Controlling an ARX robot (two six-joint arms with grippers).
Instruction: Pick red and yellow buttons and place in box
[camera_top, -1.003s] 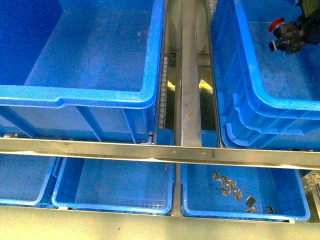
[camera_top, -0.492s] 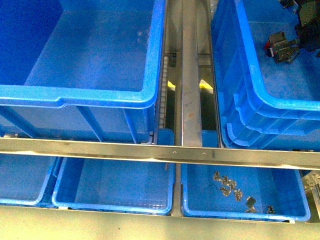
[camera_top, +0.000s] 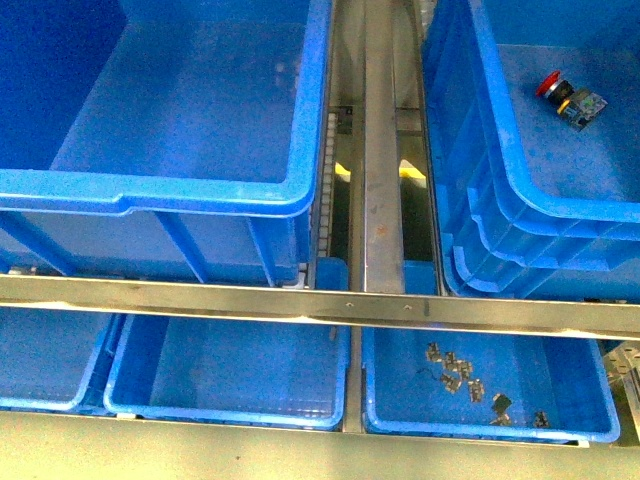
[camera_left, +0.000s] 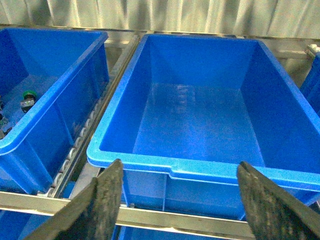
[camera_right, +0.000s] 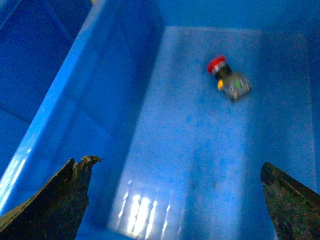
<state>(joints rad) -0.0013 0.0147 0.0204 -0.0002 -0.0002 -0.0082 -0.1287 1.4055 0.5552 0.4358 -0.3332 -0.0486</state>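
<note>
One red button lies on its side on the floor of the box, the deep blue crate with the doubled rim at the right. The right wrist view shows the same red button on the floor of the box, well beyond my right gripper, which is open and empty. My left gripper is open too, hovering in front of an empty single-rimmed blue crate. Neither gripper appears in the front view. No yellow button is in view.
A large single-rimmed blue crate fills the left. A metal cross rail runs in front, with shallow blue trays below; one tray holds several small metal parts. Another crate holds a green-capped switch.
The right gripper, which held the red button over the box, let it go and moved out of the front view. The button now rests on the box floor.
</note>
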